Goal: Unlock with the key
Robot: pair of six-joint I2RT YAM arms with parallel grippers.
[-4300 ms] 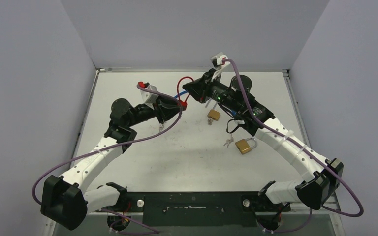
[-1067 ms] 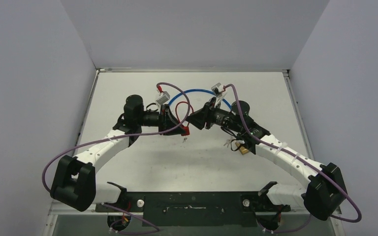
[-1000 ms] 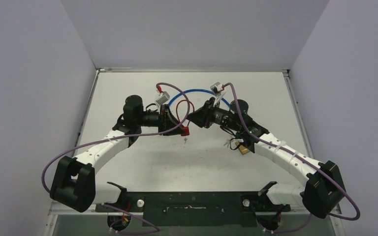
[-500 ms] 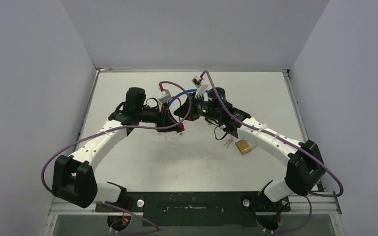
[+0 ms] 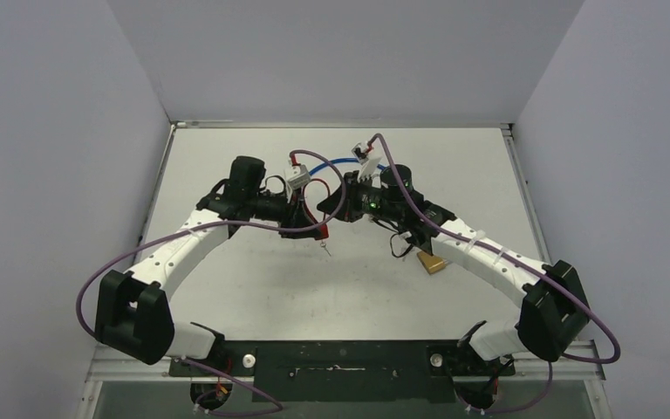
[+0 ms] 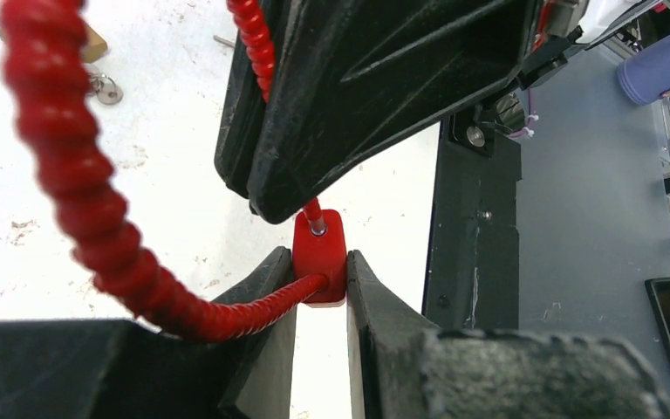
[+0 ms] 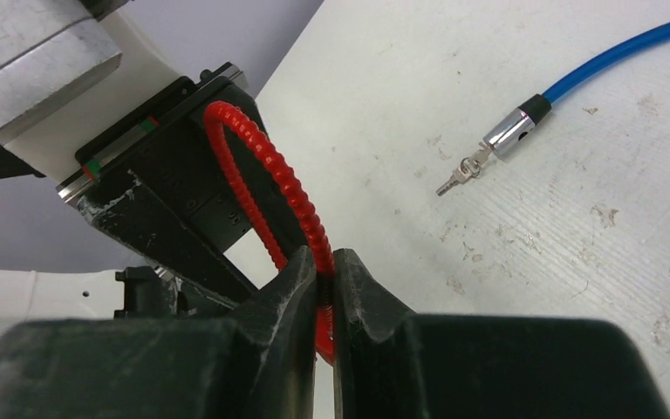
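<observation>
The L gripper (image 6: pixel 318 262) was shut on the red lock (image 6: pixel 319 253), fingers narrow and flat against its two sides. I'd say it acted as a vise, so the body couldn't twist while the other arm worked. The R gripper (image 7: pixel 324 258) was pinched shut on the red cable (image 7: pixel 266 175), right by the lock, prob. to steady or tug that end. Both held it up off the table (image 5: pixel 227 157), about mid-table, btwn the two wrists.

The lock's long axis ran along the L fingers. Its cable socket pointed away from the L wrist, toward the R gripper. A small thing hung below the lock, likely the key (image 5: pixel 324 248) (too small to be sure). The blue cable (image 7: pixel 615 57) and the padlock (image 5: pixel 430 262) lay apart on the table.
</observation>
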